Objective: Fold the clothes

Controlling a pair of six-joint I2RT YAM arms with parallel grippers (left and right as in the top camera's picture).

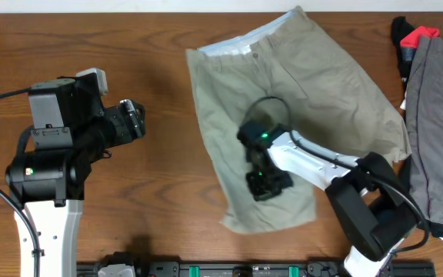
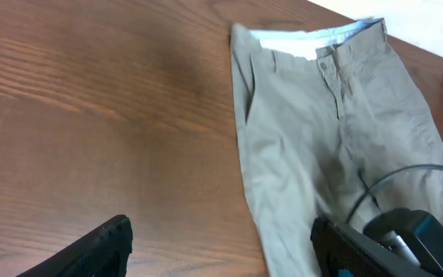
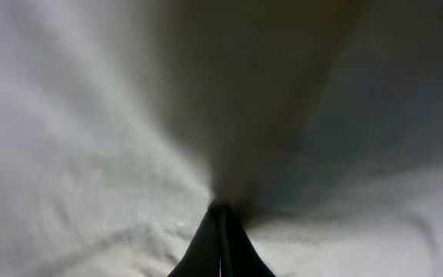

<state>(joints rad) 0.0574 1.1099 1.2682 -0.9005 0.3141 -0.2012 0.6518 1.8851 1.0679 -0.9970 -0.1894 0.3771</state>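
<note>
Shorts: the shorts lie spread flat on the desk, centre-right. The waistband points to the far edge and one leg to the near edge.
Right pincer: the right pincer is down on the near leg, clenched on a pinch of cloth. Likely a hold for carrying that leg over into a fold.
Left pincer: the left pincer is released and holds nothing, above bare wood left of the shorts. Probably parked clear of the fold.
Overhead only: whole outline of the shorts; grey garment just beside their right side.
Left wrist and overhead: pale blue lining and button fly, facing up.
Right wrist only: fingertips together, cloth creasing out from them; the rest is blurred.
</note>
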